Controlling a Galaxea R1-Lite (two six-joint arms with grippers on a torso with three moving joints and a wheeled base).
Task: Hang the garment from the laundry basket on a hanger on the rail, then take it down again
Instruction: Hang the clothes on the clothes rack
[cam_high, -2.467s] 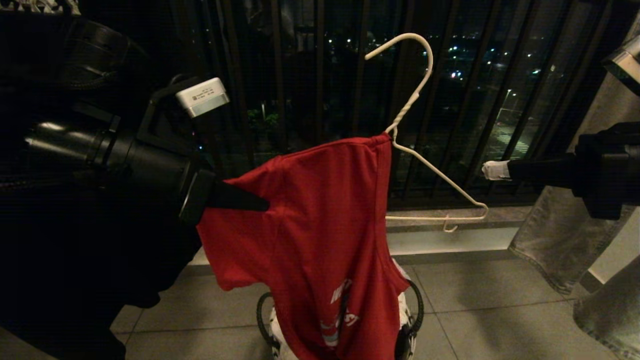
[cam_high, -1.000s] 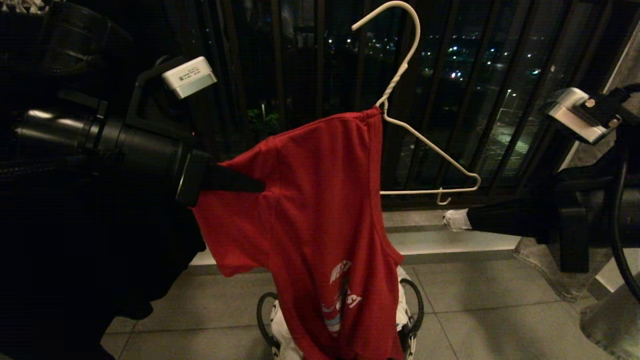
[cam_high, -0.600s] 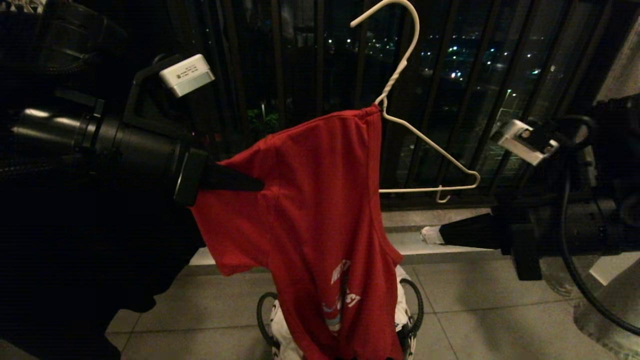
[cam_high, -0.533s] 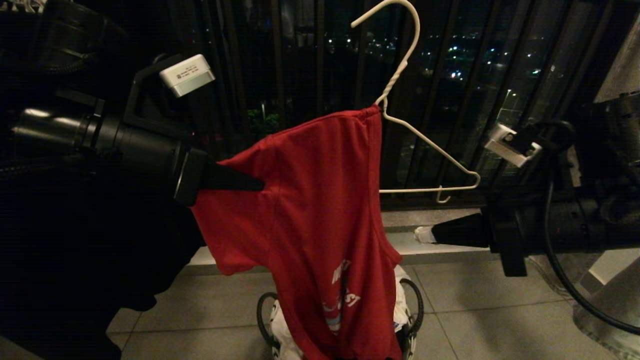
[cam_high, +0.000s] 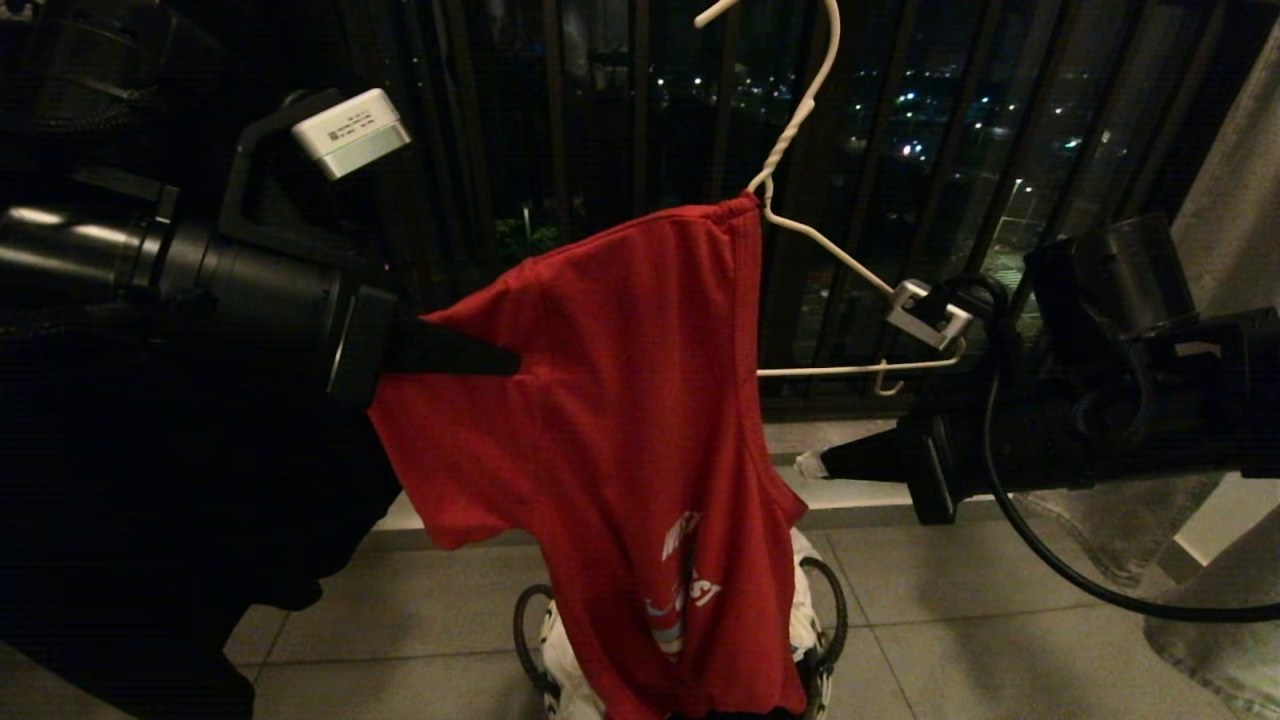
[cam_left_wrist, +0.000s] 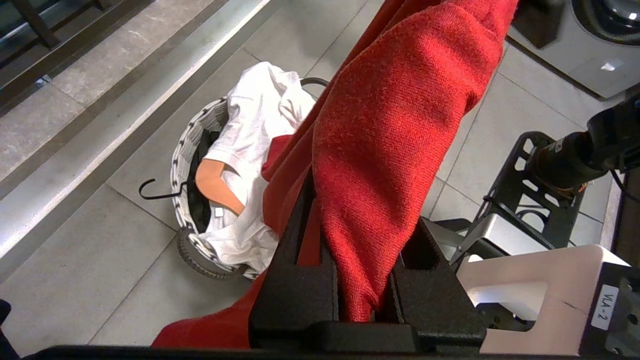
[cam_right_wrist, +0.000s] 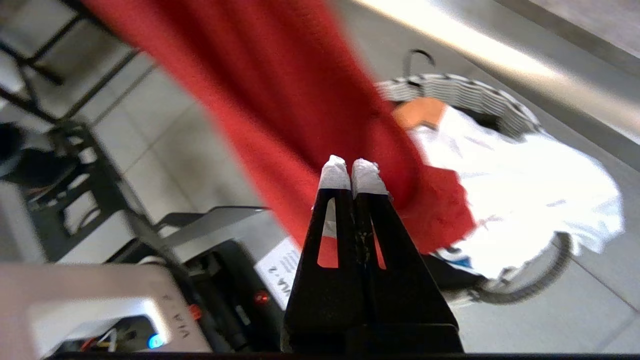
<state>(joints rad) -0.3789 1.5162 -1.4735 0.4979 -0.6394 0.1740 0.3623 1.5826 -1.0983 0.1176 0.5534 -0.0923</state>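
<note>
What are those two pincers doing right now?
Left pincer: closed on the red short-sleeved T-shirt.
Right pincer: closed, holding nothing.

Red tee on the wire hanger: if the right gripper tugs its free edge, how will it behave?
Likely floppy: the red tee drapes in folds from the hanger. Probably light; the thin wire holds shape. It may slide off, since one hanger arm is bare.

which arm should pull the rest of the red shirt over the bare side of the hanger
Right. The right tool is shut, empty, and beside the garment, below the hanger's bare arm. The left tool is clamped on the shirt's far shoulder, holding it up.
</note>
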